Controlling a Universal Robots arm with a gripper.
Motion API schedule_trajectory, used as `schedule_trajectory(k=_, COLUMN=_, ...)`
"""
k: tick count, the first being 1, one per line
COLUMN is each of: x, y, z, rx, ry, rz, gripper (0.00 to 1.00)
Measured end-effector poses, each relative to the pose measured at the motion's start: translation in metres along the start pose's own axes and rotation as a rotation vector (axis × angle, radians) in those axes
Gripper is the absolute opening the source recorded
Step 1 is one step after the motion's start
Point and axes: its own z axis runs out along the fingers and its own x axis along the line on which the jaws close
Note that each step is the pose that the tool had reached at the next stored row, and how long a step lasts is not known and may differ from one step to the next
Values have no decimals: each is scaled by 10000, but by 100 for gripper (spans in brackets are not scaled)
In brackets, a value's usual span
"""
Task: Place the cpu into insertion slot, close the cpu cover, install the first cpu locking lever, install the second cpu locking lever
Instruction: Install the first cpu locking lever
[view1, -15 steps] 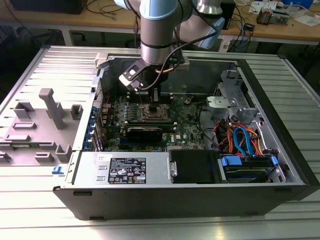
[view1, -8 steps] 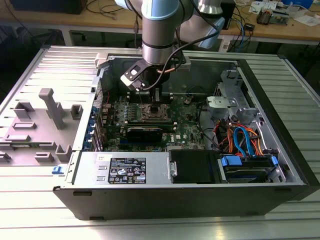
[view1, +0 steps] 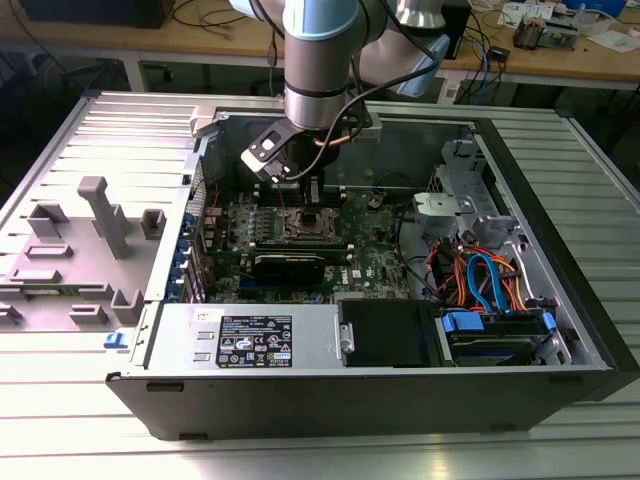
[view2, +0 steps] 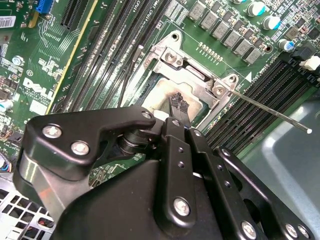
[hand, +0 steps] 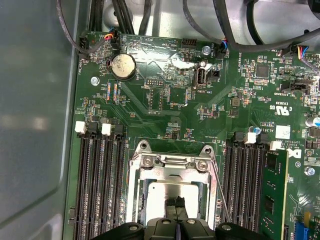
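Cpu (hand: 162, 192) flat in slot (hand: 132, 190) on green board (hand: 165, 100), cover (hand: 172, 161) down around it, my gripper (hand: 176, 202) narrow, tips together w/ nothing held, resting on cpu top, thin lever (view2: 272, 114) sticking out free beside slot.

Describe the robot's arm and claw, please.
The arm is a round silver-grey tube with light-blue joint caps and a black cable alongside. The gripper is matte black, angular links with silver screws, ending in two slim fingers.
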Motion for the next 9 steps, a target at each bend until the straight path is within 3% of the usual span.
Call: schedule_trajectory(k=9, x=-9, y=-1, z=-160, rx=-2, ry=-8, rz=-50, gripper=11)
